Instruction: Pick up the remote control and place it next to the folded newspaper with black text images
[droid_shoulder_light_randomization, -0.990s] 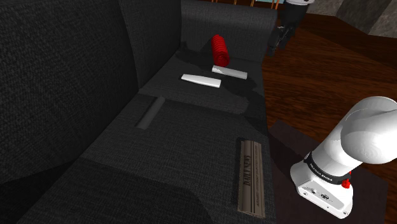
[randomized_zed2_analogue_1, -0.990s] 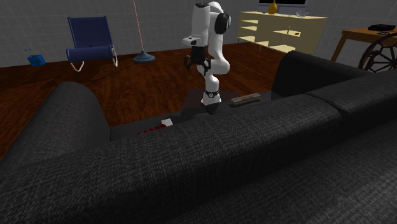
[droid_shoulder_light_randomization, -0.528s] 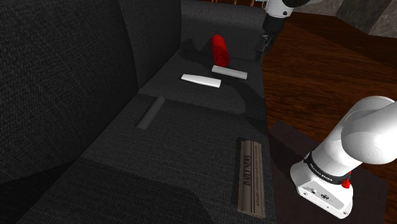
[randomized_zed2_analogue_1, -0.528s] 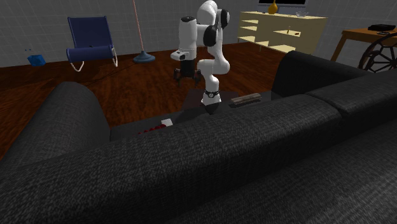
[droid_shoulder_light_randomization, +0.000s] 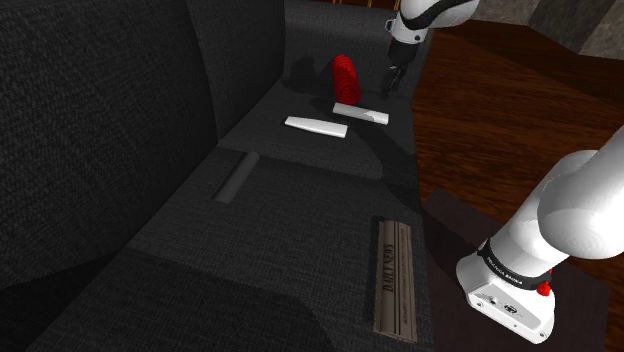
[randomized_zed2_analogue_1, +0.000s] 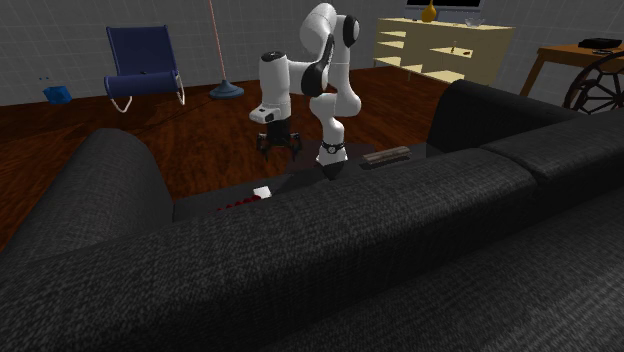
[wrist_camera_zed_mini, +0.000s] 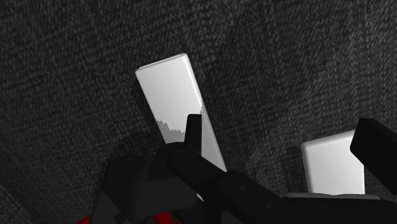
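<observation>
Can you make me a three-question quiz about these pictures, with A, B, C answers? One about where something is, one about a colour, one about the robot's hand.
1. Where is the folded newspaper with black print?
A on the wooden floor
B on the dark fabric sofa seat
C on a blue chair

2. What colour is the ribbed, rounded thing?
A green
B yellow
C red

3. The black two-finger gripper is:
A open, holding nothing
B shut on the newspaper
C shut on the ribbed thing

Answers: 1 B, it lies flat on the cushion; 2 C, it is bright red; 3 A, its fingers stand apart, clasping nothing.
</observation>
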